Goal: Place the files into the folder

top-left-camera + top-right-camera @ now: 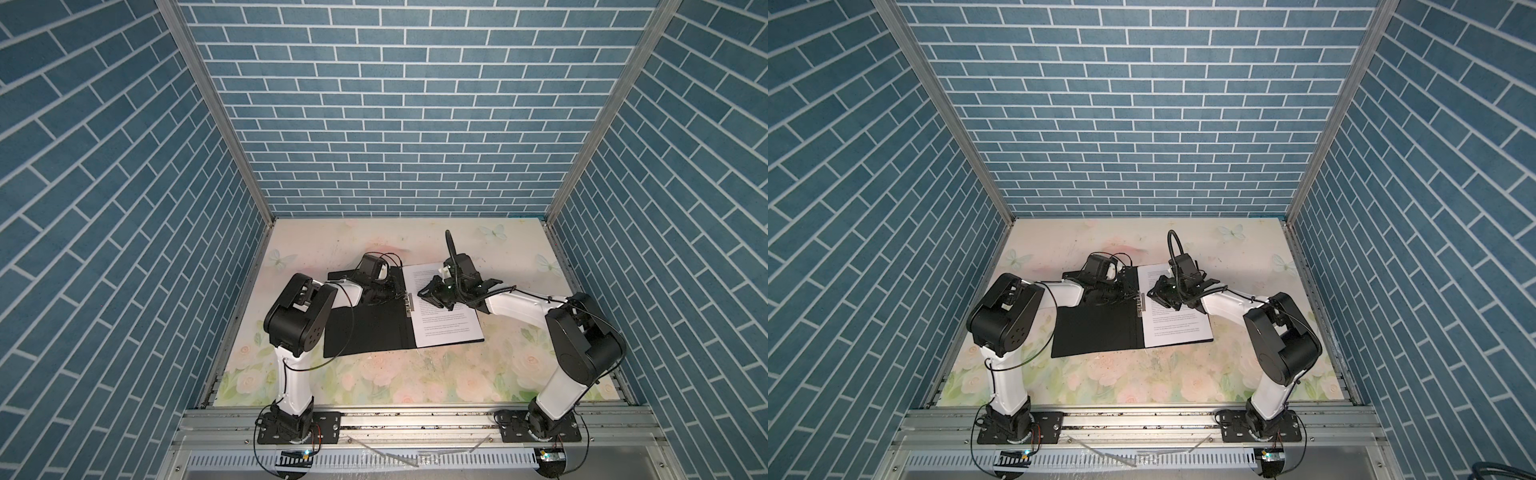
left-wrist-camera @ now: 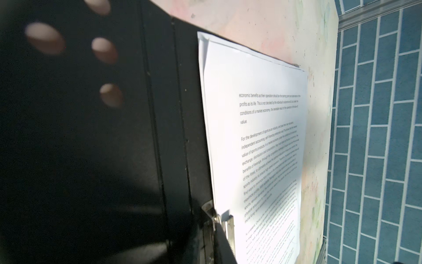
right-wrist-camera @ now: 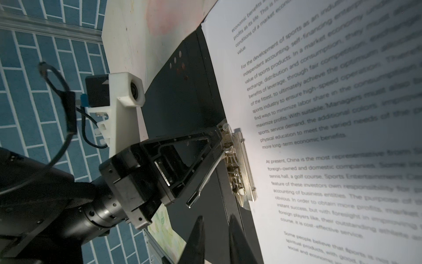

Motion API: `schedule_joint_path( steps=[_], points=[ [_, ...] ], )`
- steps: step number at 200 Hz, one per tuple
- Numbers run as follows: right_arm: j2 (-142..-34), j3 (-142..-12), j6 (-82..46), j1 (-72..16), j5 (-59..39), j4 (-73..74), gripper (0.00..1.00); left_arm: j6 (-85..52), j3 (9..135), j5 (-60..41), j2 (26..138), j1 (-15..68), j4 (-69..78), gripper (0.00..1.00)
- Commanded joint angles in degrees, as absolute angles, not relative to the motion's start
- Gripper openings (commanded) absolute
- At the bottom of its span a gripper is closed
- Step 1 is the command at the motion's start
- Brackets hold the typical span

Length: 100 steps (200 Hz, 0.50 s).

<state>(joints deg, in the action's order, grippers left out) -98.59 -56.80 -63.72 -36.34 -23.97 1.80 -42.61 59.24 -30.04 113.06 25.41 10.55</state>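
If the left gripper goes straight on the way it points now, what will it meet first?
The metal clip on the spine of the folder: the left gripper has its tips right at it, perhaps touching. Beyond it lie the files.

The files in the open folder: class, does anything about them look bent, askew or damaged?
Yes. In the left wrist view, the files have one corner beside the spine of the folder creased and lifted, and the sheet edges there fan apart instead of lying flush.
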Motion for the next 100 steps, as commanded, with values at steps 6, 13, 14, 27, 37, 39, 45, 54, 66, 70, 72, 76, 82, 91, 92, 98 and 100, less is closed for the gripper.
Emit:
schedule_joint_path(
  steps=[6, 13, 14, 27, 37, 39, 45, 54, 66, 70, 72, 76, 82, 91, 92, 98, 100],
  points=[
    [-100.5, -60.8, -69.1, -37.3, -25.4, 2.9, 0.20, -41.1, 59.4, -28.7, 115.2, 25.2, 7.6, 0.14],
    [-101.0, -61.2, -69.4, -37.4, -25.5, 2.8, 0.20, -41.1, 59.4, -28.6, 115.2, 25.2, 7.7, 0.14],
    [-101.0, -61.3, -69.4, -37.4, -25.5, 2.8, 0.20, -41.1, 59.4, -28.6, 115.2, 25.2, 7.7, 0.14],
    [-101.9, -61.8, -70.3, -37.8, -25.9, 3.4, 0.20, -41.1, 59.4, -28.6, 115.3, 25.3, 7.8, 0.13],
    [-102.7, -62.4, -70.8, -38.0, -26.2, 3.7, 0.20, -41.3, 59.4, -28.6, 115.2, 25.2, 8.0, 0.13],
    [-102.8, -62.5, -70.9, -38.0, -26.3, 3.7, 0.20, -41.3, 59.3, -28.6, 115.2, 25.2, 8.0, 0.12],
    [-103.1, -62.8, -71.1, -38.2, -26.3, 3.8, 0.20, -41.4, 59.3, -28.7, 115.2, 25.2, 8.2, 0.12],
    [-103.4, -62.8, -71.4, -38.2, -26.1, 4.1, 0.20, -41.6, 59.1, -28.8, 115.1, 25.3, 8.6, 0.12],
    [-103.8, -63.2, -71.7, -38.2, -26.2, 4.1, 0.19, -42.1, 58.7, -28.8, 115.0, 25.4, 9.2, 0.12],
    [-103.9, -63.2, -71.7, -38.2, -26.2, 4.1, 0.19, -42.4, 58.5, -28.8, 115.0, 25.5, 9.5, 0.12],
    [-103.9, -63.2, -71.8, -38.2, -26.2, 4.2, 0.19, -42.4, 58.4, -28.8, 115.0, 25.5, 9.6, 0.12],
    [-104.0, -63.2, -71.9, -38.2, -26.3, 4.2, 0.19, -42.7, 58.2, -28.9, 115.0, 25.5, 10.0, 0.12],
    [-104.1, -63.3, -72.0, -38.3, -26.4, 4.1, 0.19, -43.0, 58.0, -29.0, 115.1, 25.5, 10.5, 0.12],
    [-104.2, -63.4, -72.0, -38.3, -26.5, 4.0, 0.19, -43.4, 57.7, -29.0, 115.2, 25.6, 11.2, 0.12],
    [-104.2, -63.4, -72.0, -38.3, -26.5, 4.1, 0.19, -43.5, 57.6, -29.0, 115.2, 25.6, 11.3, 0.12],
    [-104.2, -63.4, -72.0, -38.2, -26.5, 4.0, 0.19, -43.6, 57.6, -29.0, 115.3, 25.6, 11.5, 0.12],
    [-104.2, -63.4, -72.0, -38.3, -26.5, 4.0, 0.18, -43.7, 57.6, -29.0, 115.4, 25.6, 11.5, 0.12]
  ],
)
